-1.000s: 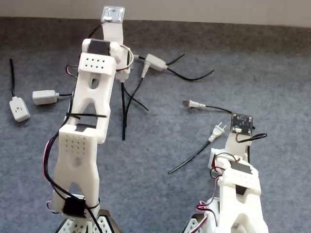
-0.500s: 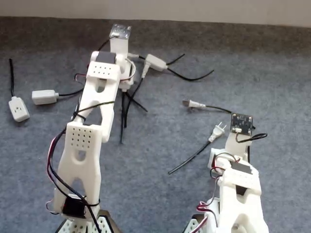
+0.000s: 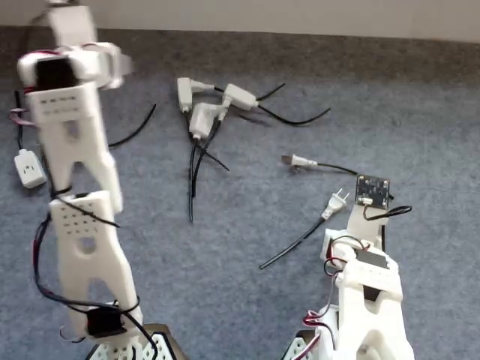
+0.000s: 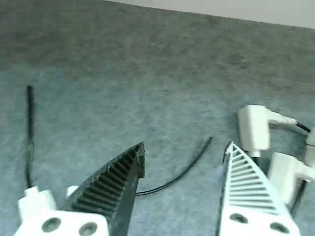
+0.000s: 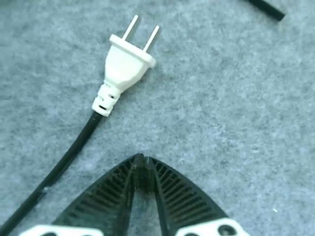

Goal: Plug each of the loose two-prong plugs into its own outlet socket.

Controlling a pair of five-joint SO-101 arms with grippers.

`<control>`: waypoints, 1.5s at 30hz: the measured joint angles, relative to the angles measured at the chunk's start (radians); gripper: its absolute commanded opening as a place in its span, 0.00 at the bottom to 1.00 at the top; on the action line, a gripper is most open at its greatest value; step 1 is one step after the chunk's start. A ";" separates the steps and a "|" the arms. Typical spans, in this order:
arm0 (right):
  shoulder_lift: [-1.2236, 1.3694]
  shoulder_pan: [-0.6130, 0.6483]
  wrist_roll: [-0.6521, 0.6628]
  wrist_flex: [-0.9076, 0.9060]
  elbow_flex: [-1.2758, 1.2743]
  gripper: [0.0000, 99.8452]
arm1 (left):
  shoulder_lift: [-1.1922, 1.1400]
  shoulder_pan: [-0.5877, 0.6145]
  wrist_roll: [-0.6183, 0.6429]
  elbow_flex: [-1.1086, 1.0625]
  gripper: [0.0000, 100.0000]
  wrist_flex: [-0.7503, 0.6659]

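right hand [image 5: 141, 162], closed tight and empty, sits close to the white two-prong plug [image 5: 125, 61]; it should open, then grip the body squarely, prongs free.

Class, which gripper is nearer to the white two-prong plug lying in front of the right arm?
Right. The right gripper is shut just short of the plug, not touching. The left gripper is open far off at the left, past the white sockets.

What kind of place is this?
Probably a robot practice table rather than a home. A grey felt mat covers it, white robot arms stand at its near edge, and loose plugs and sockets lie on it with their cords.
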State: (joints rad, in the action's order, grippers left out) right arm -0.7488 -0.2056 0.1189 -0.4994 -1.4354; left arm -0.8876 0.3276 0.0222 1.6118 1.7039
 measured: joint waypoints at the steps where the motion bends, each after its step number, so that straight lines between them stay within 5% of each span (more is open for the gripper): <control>1: 0.000 0.000 0.000 0.000 0.000 0.01 | 0.009 0.037 0.000 0.000 0.25 0.018; 9: 0.000 0.000 0.000 0.000 0.000 0.01 | 0.021 0.259 0.000 -0.121 0.25 0.058; 17: 0.000 0.000 0.000 0.000 0.000 0.01 | 0.021 0.315 0.008 -0.270 0.25 0.058; 25: 0.000 0.000 0.000 0.000 0.000 0.01 | 0.021 0.373 0.367 -0.437 0.25 0.058; 28: 0.000 0.000 0.000 0.000 0.000 0.01 | 0.021 0.376 0.407 -0.453 0.25 0.058; 35: 0.000 0.000 0.000 0.000 0.000 0.01 | 0.021 0.416 0.410 -0.473 0.25 0.057; 45: 0.000 0.003 0.000 0.000 0.000 0.01 | -0.086 0.431 0.238 -0.509 0.25 -0.084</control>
State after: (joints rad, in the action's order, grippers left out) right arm -0.7488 -0.2025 0.1189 -0.4994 -1.4354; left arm -0.9735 0.7587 0.2601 1.1024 1.6195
